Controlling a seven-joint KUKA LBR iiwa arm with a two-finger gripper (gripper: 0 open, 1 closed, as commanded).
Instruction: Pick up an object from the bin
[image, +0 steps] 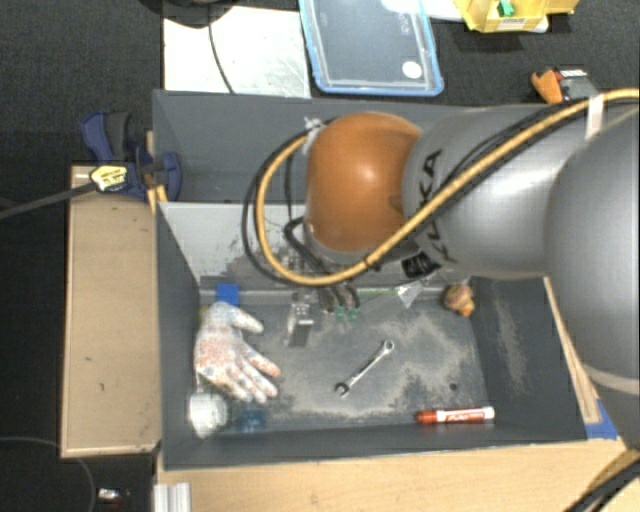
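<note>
My gripper (335, 298) hangs under the orange dome near the bin's back wall, about mid-width, low over the floor. A small silver wrench (365, 368) lies diagonally on the floor just in front of it and slightly right. A speckled white and red glove (232, 352) lies palm-up to the front left of the gripper. A small green bit (350, 314) shows right beside the gripper. A pale grey piece (298, 324) sits just below its left side; I cannot tell whether it is loose or part of the gripper.
A red marker with a white label (455, 415) lies along the front wall at the right. A small brown lump (459, 298) sits at the back right. A blue block (228, 294) is behind the glove; a clear round container (207, 412) and a blue bit (250, 420) fill the front-left corner.
</note>
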